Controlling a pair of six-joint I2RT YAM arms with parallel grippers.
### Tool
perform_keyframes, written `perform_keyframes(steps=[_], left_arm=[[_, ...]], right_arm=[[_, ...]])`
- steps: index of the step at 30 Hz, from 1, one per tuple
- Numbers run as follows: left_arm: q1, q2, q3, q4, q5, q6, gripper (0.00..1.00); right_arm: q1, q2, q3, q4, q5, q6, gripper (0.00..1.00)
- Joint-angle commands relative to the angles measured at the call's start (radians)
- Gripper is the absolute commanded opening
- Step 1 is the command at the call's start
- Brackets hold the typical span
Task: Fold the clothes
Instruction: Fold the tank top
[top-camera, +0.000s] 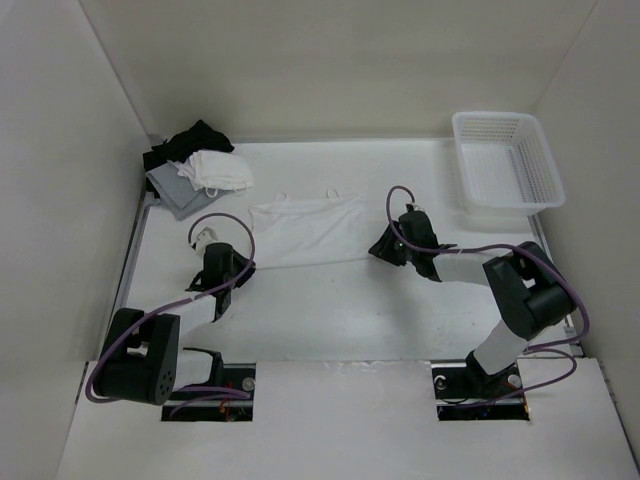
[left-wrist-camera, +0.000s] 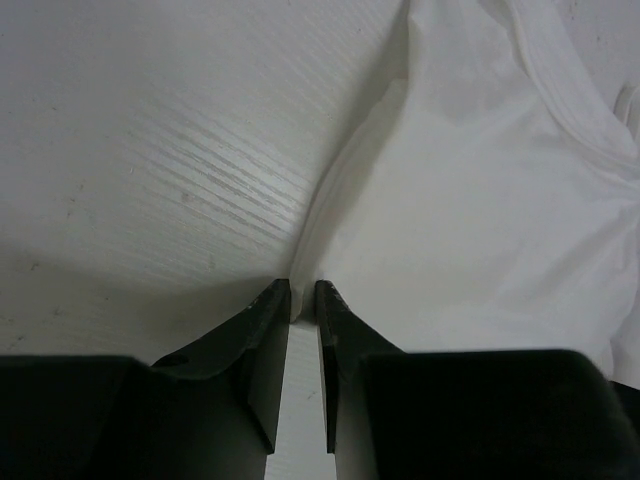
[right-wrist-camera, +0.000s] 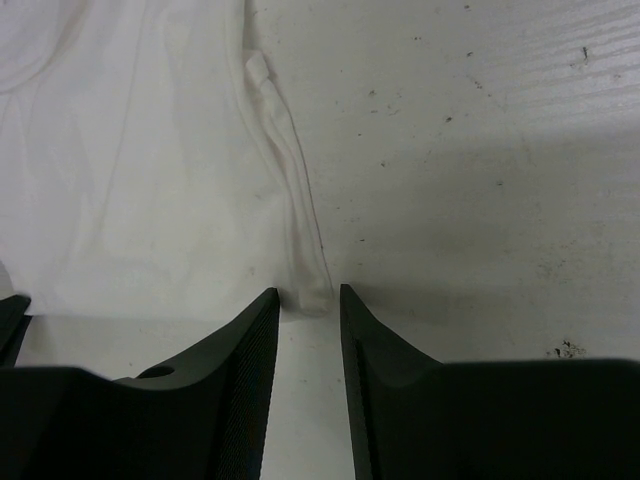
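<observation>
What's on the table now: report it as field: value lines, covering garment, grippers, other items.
white sleeveless top: spread flat mid-table, straps toward far side
left gripper: jaws narrow at top's near left corner; grip unclear
right gripper: open at its near right corner
garment heap: far left corner
white mesh basket: far right

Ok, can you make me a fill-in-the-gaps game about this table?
The mesh basket stands at the far ___ corner of the table.
The heap at the far left holds black, grey and ___ garments.
The right tool points at a near ___ of the white top.
Missing words: right, white, corner.
</observation>
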Motion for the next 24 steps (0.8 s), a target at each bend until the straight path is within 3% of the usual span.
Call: perform_keyframes(steps=[1, 7, 11, 16, 20, 24], left_arm=[[0.007, 0.011, -0.014, 0.023, 0.005, -0.001, 0.15], [0.007, -0.013, -0.011, 0.036, 0.007, 0.001, 0.07], [-0.019, -0.171, -0.008, -0.009, 0.023, -0.002, 0.03], [-0.063, -0.562, 0.084, -0.317, -0.001, 0.022, 0.03], [-0.105, -0.852, 0.169, -0.601, -0.045, 0.039, 0.03], [-0.143, -1.004, 0.261, -0.798, -0.073, 0.033, 0.03]], right_arm=[[0.003, 0.013, -0.005, 0.017, -0.014, 0.02, 0.33], [0.003, 0.028, -0.006, 0.037, -0.017, 0.045, 0.07], [0.009, -0.074, -0.051, 0.057, 0.003, 0.054, 0.02], [0.083, -0.429, -0.175, -0.082, 0.048, 0.039, 0.01], [0.196, -0.799, -0.207, -0.379, 0.144, 0.033, 0.01], [0.32, -1.069, -0.152, -0.669, 0.238, 0.082, 0.01]])
